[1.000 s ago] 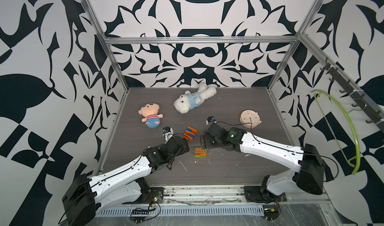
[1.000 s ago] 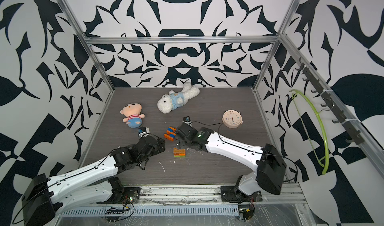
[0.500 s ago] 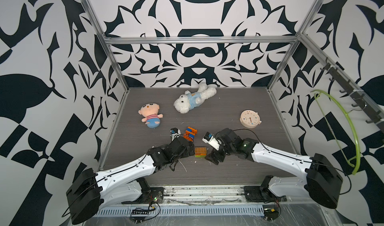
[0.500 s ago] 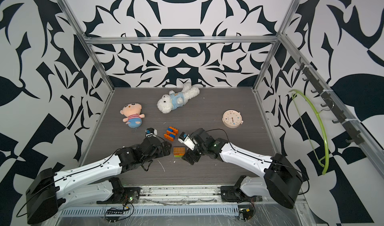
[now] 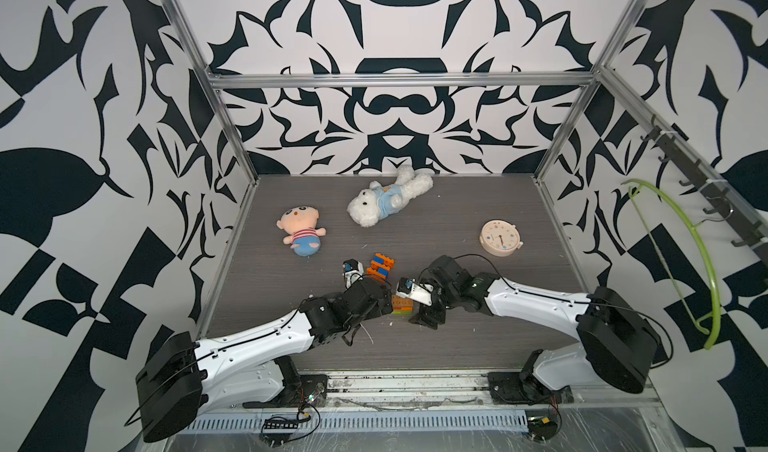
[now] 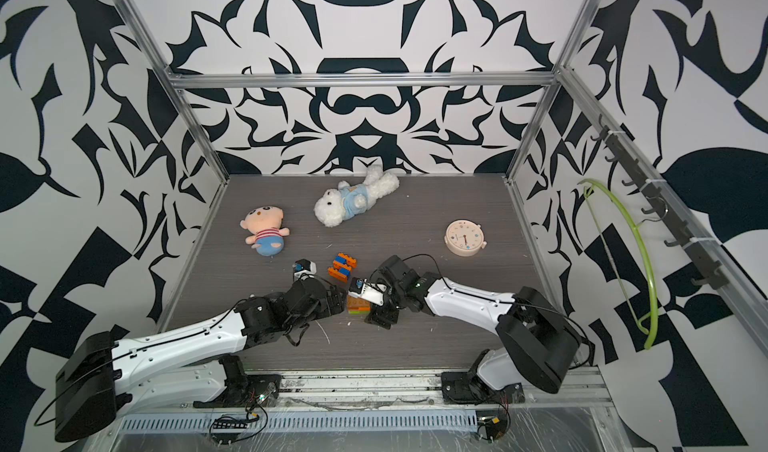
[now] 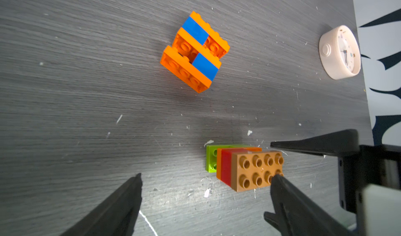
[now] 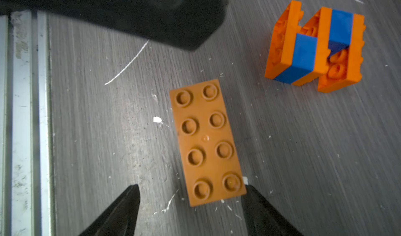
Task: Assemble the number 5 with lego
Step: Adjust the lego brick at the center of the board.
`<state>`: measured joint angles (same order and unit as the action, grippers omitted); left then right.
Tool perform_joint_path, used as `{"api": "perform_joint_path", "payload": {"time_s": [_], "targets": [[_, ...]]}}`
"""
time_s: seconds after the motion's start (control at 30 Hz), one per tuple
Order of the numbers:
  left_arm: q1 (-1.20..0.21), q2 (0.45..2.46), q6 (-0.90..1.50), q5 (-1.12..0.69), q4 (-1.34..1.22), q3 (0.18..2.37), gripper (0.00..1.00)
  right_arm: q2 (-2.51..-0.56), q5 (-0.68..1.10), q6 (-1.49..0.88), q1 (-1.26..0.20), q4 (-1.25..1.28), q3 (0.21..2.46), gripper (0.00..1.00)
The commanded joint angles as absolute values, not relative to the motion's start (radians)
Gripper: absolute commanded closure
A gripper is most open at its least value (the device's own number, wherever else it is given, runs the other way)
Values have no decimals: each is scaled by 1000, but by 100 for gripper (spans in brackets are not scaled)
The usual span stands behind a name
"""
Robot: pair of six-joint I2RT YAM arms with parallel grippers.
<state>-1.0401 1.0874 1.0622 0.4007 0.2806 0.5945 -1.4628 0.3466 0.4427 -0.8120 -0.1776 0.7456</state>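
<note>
My right gripper (image 8: 191,188) spread open, tan-topped brick stack (image 8: 207,141) between its fingers, not clamped, my left gripper (image 7: 207,176) wide open just beside it

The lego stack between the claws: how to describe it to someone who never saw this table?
On the dark table, look where the left claw and right claw almost meet. The brick stack sits between them, nearer the robot than the orange-and-blue cluster. Only it has a tan eight-stud top over red, orange and lime layers.

High overviews; wrist close-ups on lego (image 7: 256,169)
</note>
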Motion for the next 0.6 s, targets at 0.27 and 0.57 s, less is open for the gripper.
{"api": "perform_joint_path", "payload": {"time_s": [0.27,0.57], "targets": [[-1043,1081,1066,468,328,615,1,-1537,338,491,-807,-91,815,28],[-1042,1108,1060,455,319,623,1,-1547,365,515,-807,-132,817,38]]}}
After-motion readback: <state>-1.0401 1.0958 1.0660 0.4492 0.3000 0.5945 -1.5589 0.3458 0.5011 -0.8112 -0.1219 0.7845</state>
